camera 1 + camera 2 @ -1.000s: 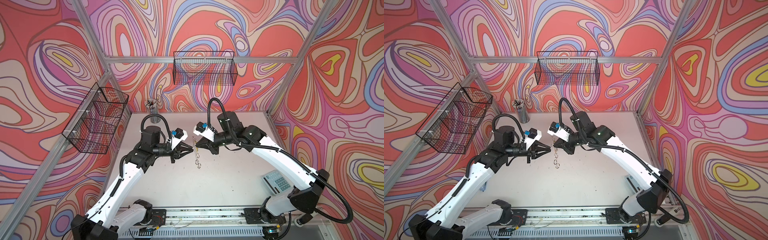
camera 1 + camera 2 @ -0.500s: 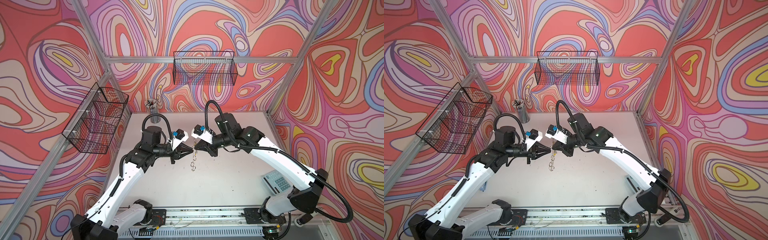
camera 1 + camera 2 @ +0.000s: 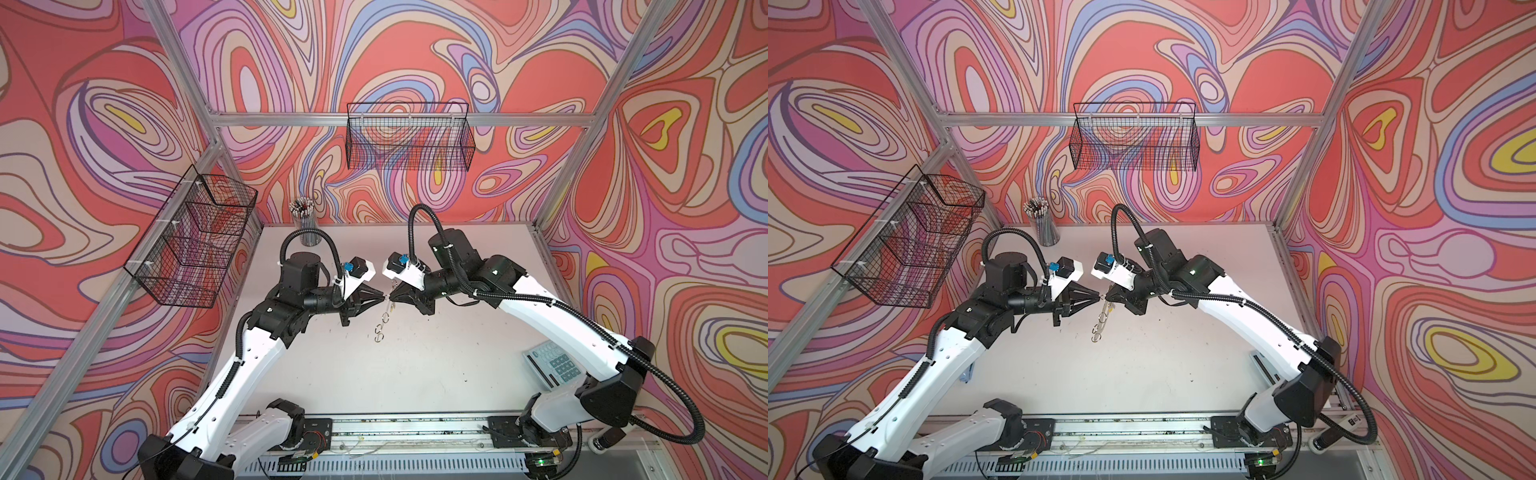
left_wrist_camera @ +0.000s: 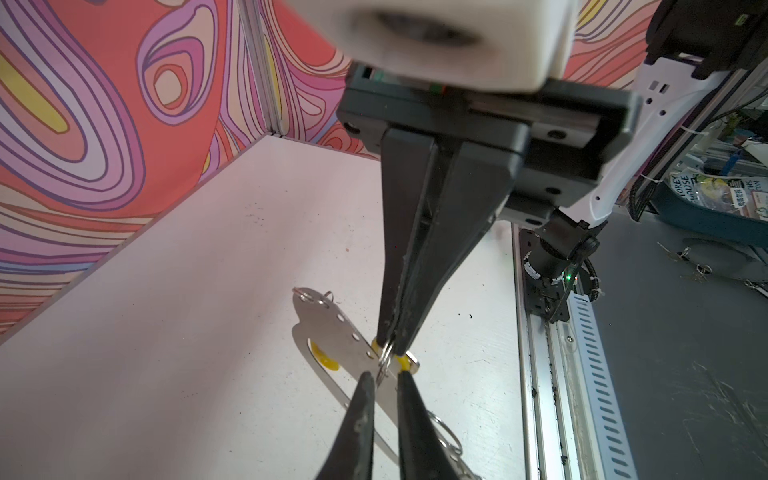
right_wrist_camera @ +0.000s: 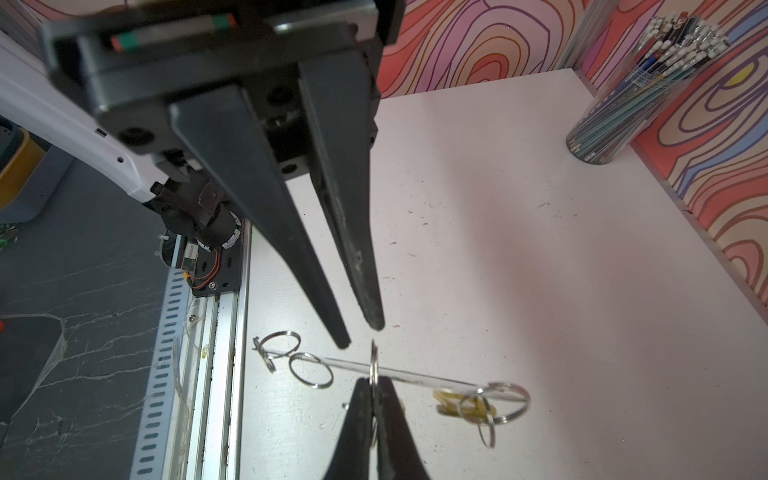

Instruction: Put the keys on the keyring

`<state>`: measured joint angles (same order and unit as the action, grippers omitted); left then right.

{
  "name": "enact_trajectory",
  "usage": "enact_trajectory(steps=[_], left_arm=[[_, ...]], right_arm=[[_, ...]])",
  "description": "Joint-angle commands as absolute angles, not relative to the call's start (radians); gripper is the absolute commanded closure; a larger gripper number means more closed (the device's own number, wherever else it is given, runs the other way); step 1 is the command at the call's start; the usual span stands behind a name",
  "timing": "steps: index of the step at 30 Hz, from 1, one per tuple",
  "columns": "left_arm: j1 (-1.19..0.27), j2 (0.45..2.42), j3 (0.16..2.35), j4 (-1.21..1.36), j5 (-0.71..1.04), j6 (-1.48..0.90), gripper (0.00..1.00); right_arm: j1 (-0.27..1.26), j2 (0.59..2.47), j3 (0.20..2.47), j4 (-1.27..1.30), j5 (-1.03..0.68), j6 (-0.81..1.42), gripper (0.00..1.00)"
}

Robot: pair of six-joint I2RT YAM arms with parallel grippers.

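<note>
Fig.: threading step: right claw [image 3: 393, 296] (3 o'clock) pinches ring [image 5: 374, 361] on mid-air keyring [image 3: 384, 319] w/ key tags [image 5: 455, 405] apparently attached; left claw [image 3: 381, 296] (9 o'clock), barely parted & empty, should next pry ring.
</note>
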<state>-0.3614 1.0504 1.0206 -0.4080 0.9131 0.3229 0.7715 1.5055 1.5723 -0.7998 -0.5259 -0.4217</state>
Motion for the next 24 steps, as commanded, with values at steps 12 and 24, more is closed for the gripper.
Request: enact_trajectory(steps=[12, 24], left_arm=[[-0.368, 1.068, 1.045, -0.427, 0.968, 0.346, 0.91], [-0.371, 1.054, 1.03, -0.417, 1.044, 0.373, 0.91]], right_arm=[[0.795, 1.488, 1.589, -0.796, -0.568, -0.438, 1.0], [0.796, 1.482, 1.577, -0.794, -0.587, -0.449, 1.0]])
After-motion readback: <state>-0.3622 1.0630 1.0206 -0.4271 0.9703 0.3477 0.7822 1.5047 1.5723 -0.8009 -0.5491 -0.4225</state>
